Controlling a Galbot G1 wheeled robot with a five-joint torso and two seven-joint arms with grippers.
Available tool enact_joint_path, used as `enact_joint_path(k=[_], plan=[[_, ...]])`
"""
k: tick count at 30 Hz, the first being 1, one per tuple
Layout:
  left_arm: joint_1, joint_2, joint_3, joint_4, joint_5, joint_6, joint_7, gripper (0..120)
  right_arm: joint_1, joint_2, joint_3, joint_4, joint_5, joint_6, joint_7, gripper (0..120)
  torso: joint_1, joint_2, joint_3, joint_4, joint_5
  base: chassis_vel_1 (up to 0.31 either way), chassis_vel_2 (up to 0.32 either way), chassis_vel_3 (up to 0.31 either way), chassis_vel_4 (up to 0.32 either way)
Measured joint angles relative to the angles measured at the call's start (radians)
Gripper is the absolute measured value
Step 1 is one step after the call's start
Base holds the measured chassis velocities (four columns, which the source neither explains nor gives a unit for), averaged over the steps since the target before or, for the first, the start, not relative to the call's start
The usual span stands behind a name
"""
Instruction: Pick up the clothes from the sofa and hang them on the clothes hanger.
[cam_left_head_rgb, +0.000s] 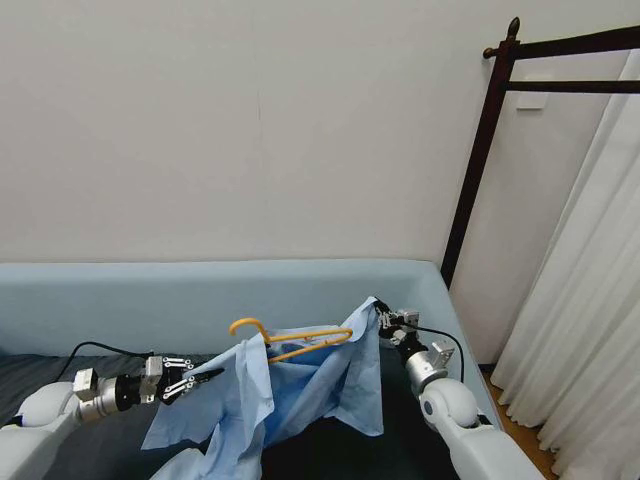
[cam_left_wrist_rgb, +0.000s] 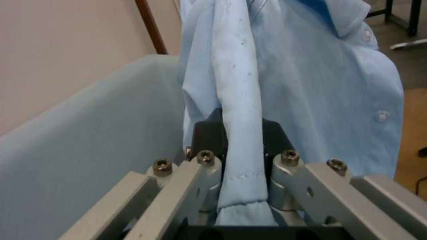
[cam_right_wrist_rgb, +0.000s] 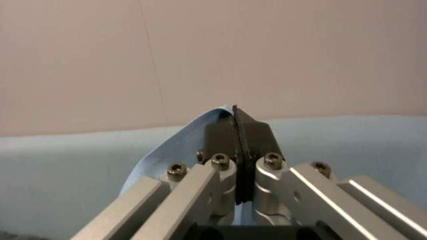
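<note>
The sofa (cam_left_head_rgb: 150, 300) runs across the front with the wall (cam_left_head_rgb: 250, 120) right behind it; the shirt (cam_left_head_rgb: 340, 385) hangs over the seat, strung between the two arms. The left gripper (cam_left_head_rgb: 205, 377) sits low on the left, its fingers (cam_left_wrist_rgb: 275, 137) pinched on a fold of the shirt's left side; the right gripper (cam_left_head_rgb: 383, 318) is higher, on the right, clamped on the shirt's top corner near the sofa's right end. The hanger (cam_left_head_rgb: 300, 340) lies along the shirt's upper edge, between the grippers, hook end to the left; looks like it's partly inside the cloth, hard to say. The clothes rack (cam_left_head_rgb: 470, 200) stands just past the sofa's right end, against the wall; the curtain (cam_left_head_rgb: 590, 300) hangs right of it.
</note>
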Motion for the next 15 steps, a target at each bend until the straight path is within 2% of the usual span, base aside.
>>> enact_joint_path(k=[8,9,15], plan=[[-0.058,-0.032,0.012,0.08,0.077,-0.021,-0.044,7,-0.059,-0.034,0.057,0.129,0.034,0.028,-0.045,0,0.0,0.0,0.0,-0.0001,-0.0001,0.0,0.0,0.0,0.0],[-0.077,-0.048,0.013,0.108,0.12,-0.03,-0.055,7,-0.085,-0.052,0.068,0.204,0.047,0.052,-0.073,0,0.0,0.0,0.0,0.0,-0.0001,0.0,0.0,0.0,0.0],[-0.084,-0.071,0.011,0.125,0.183,-0.041,-0.086,7,-0.122,-0.065,0.077,0.296,0.055,0.102,-0.131,0,0.0,0.0,0.0,0.0002,-0.0001,0.0,0.0,0.0,0.0]])
